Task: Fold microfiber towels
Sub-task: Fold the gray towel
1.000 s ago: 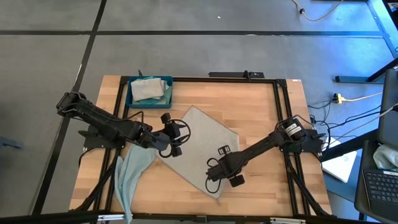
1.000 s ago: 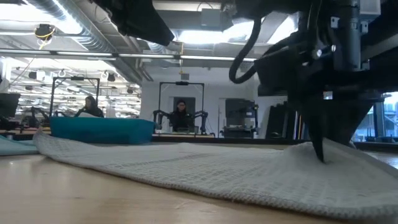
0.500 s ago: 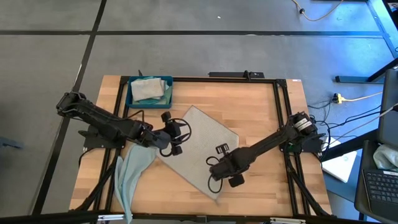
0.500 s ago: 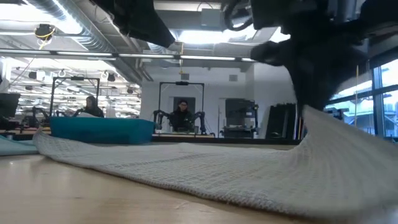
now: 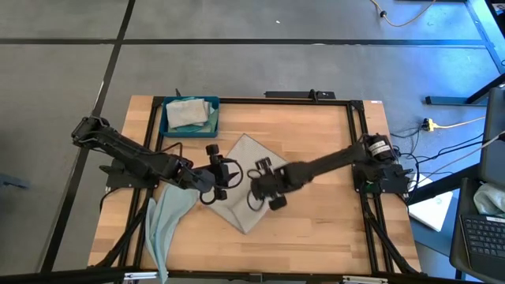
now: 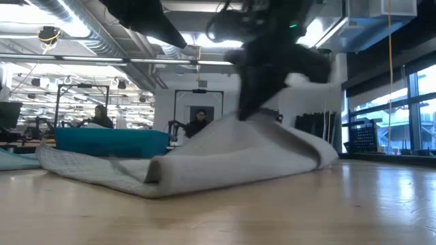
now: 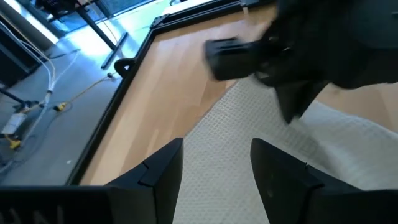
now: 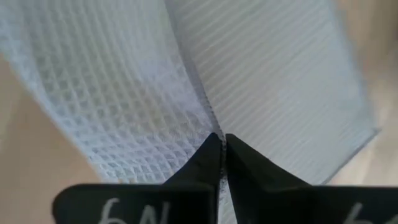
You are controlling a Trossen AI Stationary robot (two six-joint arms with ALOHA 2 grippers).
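A light grey towel (image 5: 243,211) lies at the table's middle, partly folded over itself; it also shows in the low view (image 6: 225,153). My right gripper (image 5: 255,184) is shut on a raised part of it, above its middle. My left gripper (image 5: 223,177) is open, with its fingers (image 7: 155,180) over the towel's left part (image 7: 249,137); whether they touch it I cannot tell. A pale blue towel (image 5: 170,213) lies at the near left, one end hanging over the table's near edge. My right gripper pinches a raised ridge of the grey towel (image 8: 208,124) between its two fingers. The fingers come from above, pointing down (image 6: 246,109). The cloth falls slack from the fingers to the table on both sides, and the rest lies flat.
A dark blue tray (image 5: 167,126) holding folded towels (image 5: 188,113) stands at the far left; it also shows in the low view (image 6: 112,143). Bare wood lies to the right of the grey towel. People stand in the room beyond the table.
My right gripper has risen and gone toward the table's left and far side, still shut on the grey towel. The towel's near right part has been lifted and carried over the rest, so the towel is folding over; its left part has stayed in place.
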